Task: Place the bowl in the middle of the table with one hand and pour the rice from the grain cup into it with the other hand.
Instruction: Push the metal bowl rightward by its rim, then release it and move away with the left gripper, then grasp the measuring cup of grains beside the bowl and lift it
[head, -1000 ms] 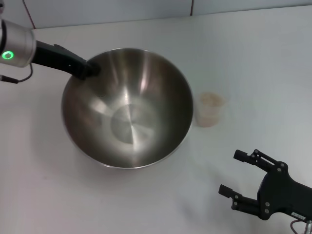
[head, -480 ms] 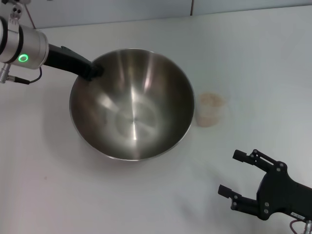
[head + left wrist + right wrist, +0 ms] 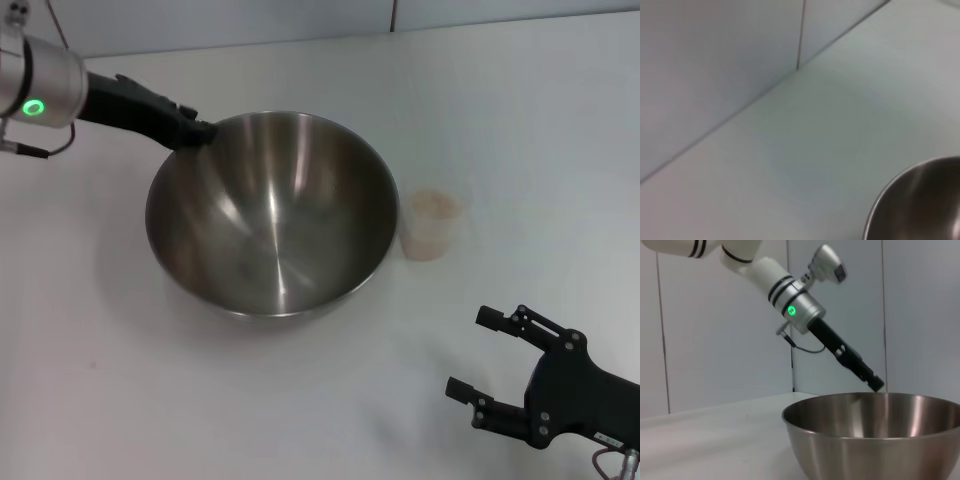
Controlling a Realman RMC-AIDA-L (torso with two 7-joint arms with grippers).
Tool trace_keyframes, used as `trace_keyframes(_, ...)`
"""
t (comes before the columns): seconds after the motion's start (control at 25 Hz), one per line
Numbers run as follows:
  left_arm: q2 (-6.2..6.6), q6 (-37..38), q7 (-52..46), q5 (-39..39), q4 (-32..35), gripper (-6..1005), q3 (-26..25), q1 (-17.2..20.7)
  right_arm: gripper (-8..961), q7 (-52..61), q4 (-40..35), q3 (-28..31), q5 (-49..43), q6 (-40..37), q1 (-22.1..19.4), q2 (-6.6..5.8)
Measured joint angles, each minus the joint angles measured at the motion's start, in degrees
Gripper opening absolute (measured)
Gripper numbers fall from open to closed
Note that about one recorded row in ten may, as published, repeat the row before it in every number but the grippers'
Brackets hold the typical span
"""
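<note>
The steel bowl point(image 3: 270, 215) stands about level on the white table point(image 3: 120, 380), a little left of the middle. My left gripper point(image 3: 197, 131) is at its far-left rim, just opening to let go of the rim. The right wrist view shows the bowl point(image 3: 875, 435) side-on with the left gripper point(image 3: 874, 384) at its far edge. The left wrist view shows only part of the bowl's rim point(image 3: 910, 205). The clear grain cup point(image 3: 432, 228), with the pale rice point(image 3: 436, 204) in it, stands upright just right of the bowl. My right gripper point(image 3: 466, 352) is open and empty near the front right.
A grey wall point(image 3: 230, 20) borders the table's far edge. Bare tabletop lies in front of the bowl and to the right of the cup.
The bowl was tilted with its opening toward the front; it now sits level and has shifted slightly right. The left arm moved with it. The right gripper and cup have stayed put.
</note>
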Motion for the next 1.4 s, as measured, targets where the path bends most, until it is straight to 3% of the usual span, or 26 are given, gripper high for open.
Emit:
trace_keyframes(0.2,0.18,5.3,4.9,-7.6,9.3,353,0.0,5.5,798,0.3,0.2,0.7,0.2,0.0,0.1,0.06)
trace_keyframes(0.24,0.22,10.2,12.1,-15.3,16.1,383,0.4,11.4,798,0.6,0.4,2.2,0.4,0.1,0.1,0.07)
trace_keyframes(0.32,0.20,13.0,18.4,-21.0,20.6,443,1.8,16.6,798,0.9,0.6,3.6,0.4,0.3,0.1,0.08)
trace_keyframes(0.36,0.20,13.0,18.4,-21.0,20.6,473,1.8,16.6,797,1.1,1.5,8.5,0.5,1.6,0.1,0.19)
trace_keyframes(0.4,0.20,13.0,18.4,-21.0,20.6,503,1.8,16.6,797,1.1,1.5,8.5,0.5,1.6,0.1,0.19)
trace_keyframes(0.44,0.31,14.3,24.2,-27.4,24.8,533,4.2,24.9,797,1.1,2.1,11.7,0.5,2.7,0.2,0.28)
trace_keyframes(0.56,0.36,14.9,26.3,-29.2,25.3,634,4.6,28.7,796,1.1,5.8,23.2,0.5,8.5,1.9,0.51)
trace_keyframes(0.6,0.36,14.9,26.3,-29.2,25.3,668,4.6,28.7,796,1.1,5.8,23.2,0.5,8.5,1.9,0.51)
trace_keyframes(0.68,0.18,15.9,28.7,-29.9,24.6,735,4.7,32.3,795,0.9,6.9,25.0,0.5,11.6,3.4,0.55)
trace_keyframes(0.96,0.01,15.5,29.5,-30.3,22.5,829,4.8,34.0,794,-0.7,10.0,26.6,0.6,21.9,10.3,0.74)
trace_keyframes(1.4,0.13,15.3,30.1,-30.1,21.5,829,5.9,32.7,791,-1.7,11.1,28.2,0.7,24.8,12.6,0.77)
